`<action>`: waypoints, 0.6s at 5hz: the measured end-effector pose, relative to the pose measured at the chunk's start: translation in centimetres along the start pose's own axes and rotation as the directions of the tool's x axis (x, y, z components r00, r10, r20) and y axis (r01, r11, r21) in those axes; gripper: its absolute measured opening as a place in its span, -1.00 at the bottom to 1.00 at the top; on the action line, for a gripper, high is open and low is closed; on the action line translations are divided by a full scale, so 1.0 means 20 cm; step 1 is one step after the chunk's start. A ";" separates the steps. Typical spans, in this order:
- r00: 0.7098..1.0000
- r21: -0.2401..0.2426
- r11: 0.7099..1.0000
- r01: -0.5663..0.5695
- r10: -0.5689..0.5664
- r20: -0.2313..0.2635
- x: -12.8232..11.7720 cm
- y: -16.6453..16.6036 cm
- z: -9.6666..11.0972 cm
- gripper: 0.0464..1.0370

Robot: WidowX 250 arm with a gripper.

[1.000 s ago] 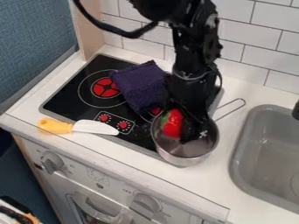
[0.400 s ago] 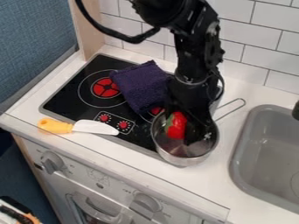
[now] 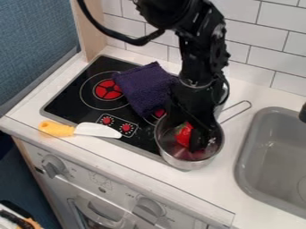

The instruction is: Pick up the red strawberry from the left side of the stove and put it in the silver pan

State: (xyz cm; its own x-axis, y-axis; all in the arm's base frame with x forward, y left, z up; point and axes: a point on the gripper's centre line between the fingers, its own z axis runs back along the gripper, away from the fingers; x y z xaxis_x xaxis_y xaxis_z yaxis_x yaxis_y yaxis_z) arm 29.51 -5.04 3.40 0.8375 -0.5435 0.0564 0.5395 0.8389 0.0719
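The black gripper (image 3: 194,125) hangs down into a silver metal pot (image 3: 186,164) at the front right corner of the stove. Beside it, inside the pot, is a red object with a bit of green (image 3: 183,134), perhaps a toy strawberry or pepper. The gripper covers part of this object, and whether it is held cannot be made out. Just left of the arm, a dark purple cloth (image 3: 143,87) lies across the back of the stove top.
A toy knife with a yellow handle (image 3: 57,129) lies along the stove's front edge (image 3: 140,146). The pot's wire handle (image 3: 238,109) points to the back right, towards the grey sink (image 3: 272,152). A tiled wall (image 3: 269,44) stands behind.
The red object has shifted slightly right and lower in the pot, and less of it shows. The gripper has moved a little, staying at the pot. Cloth, knife and pot have kept their places.
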 end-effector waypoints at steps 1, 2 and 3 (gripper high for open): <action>0.997 -0.006 0.999 -0.040 0.040 0.069 0.02 0.06 0.13 0.93; 0.985 0.006 0.992 -0.127 0.125 0.121 -0.02 0.18 0.28 0.93; 0.960 0.045 0.960 -0.278 0.275 0.061 -0.08 0.33 0.38 0.93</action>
State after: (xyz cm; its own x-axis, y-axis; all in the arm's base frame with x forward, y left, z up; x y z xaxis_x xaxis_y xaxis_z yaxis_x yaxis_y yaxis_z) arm 30.96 1.13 11.44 0.9466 -0.2930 0.1349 0.2815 0.9546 0.0977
